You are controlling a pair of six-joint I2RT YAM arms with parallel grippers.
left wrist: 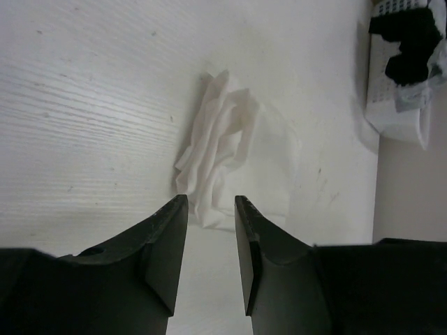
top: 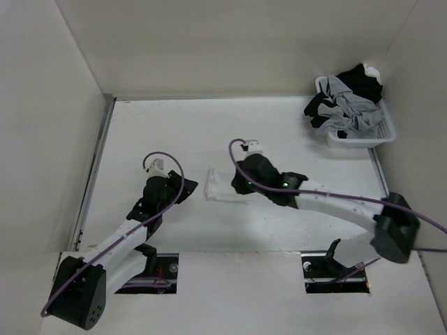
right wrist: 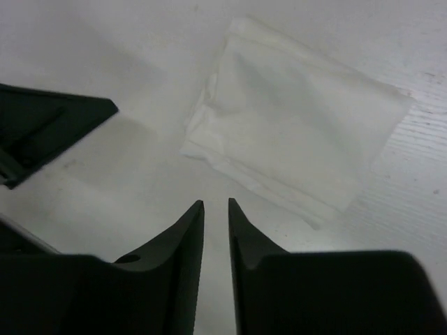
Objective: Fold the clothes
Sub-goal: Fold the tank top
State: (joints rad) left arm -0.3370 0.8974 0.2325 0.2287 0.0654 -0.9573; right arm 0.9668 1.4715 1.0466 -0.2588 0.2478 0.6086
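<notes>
A white surface [top: 174, 125] with pale walls on three sides fills the overhead view. Two black-and-white arms reach in from the near edge, the left arm [top: 119, 241] on the left and the right arm [top: 335, 202] bending across from the right. A white plastic basket [top: 383, 137] sits in the far right corner, heaped with black and grey garments [top: 349, 98]. The white garment [top: 218, 185] lies flat at mid-surface as a compact folded rectangle, between the two arm ends, its layered edge rumpled. The left fingers [left wrist: 164, 237] are spread apart, empty, just short of it. The right fingers [right wrist: 181, 244] are narrowly parted, holding nothing, just above it.
</notes>
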